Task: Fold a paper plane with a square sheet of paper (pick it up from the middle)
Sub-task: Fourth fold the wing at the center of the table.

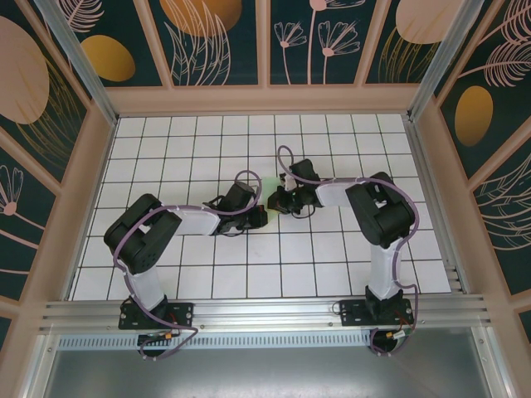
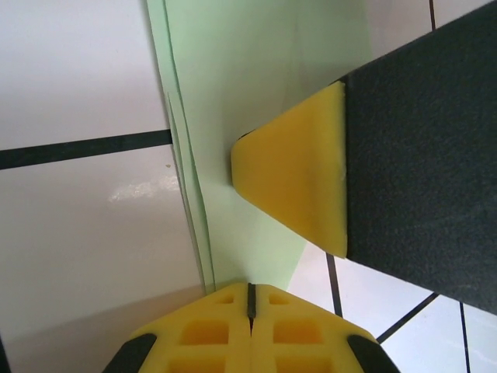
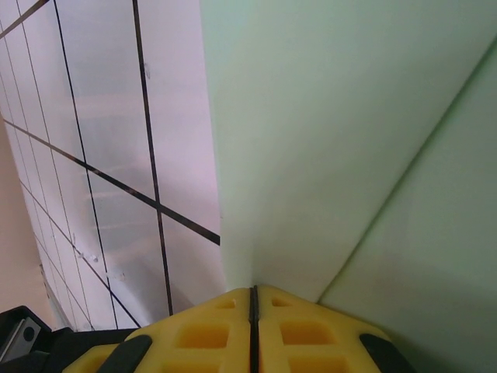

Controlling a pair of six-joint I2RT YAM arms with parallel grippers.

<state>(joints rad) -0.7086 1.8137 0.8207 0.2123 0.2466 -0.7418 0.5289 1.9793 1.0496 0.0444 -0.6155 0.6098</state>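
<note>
The pale mint-green sheet of paper [image 2: 256,85] is folded, with layered edges along its left side, and is held above the white tiles. My left gripper [image 2: 250,289] is shut, and the paper's lower edge runs into its closed yellow jaws. In the right wrist view the paper [image 3: 334,132] shows a diagonal crease, and my right gripper [image 3: 252,291] is slightly open at its edge. The right gripper's yellow fingertip [image 2: 299,183] presses against the paper in the left wrist view. From above, both grippers [image 1: 261,215] [image 1: 280,199] meet at the table's middle, with a sliver of paper [image 1: 271,185] between them.
The white gridded tile floor [image 1: 332,265] lies under both arms. Patterned walls with a wooden frame [image 1: 265,99] enclose it at the back and both sides. A metal rail [image 1: 265,311] runs along the near edge by the arm bases.
</note>
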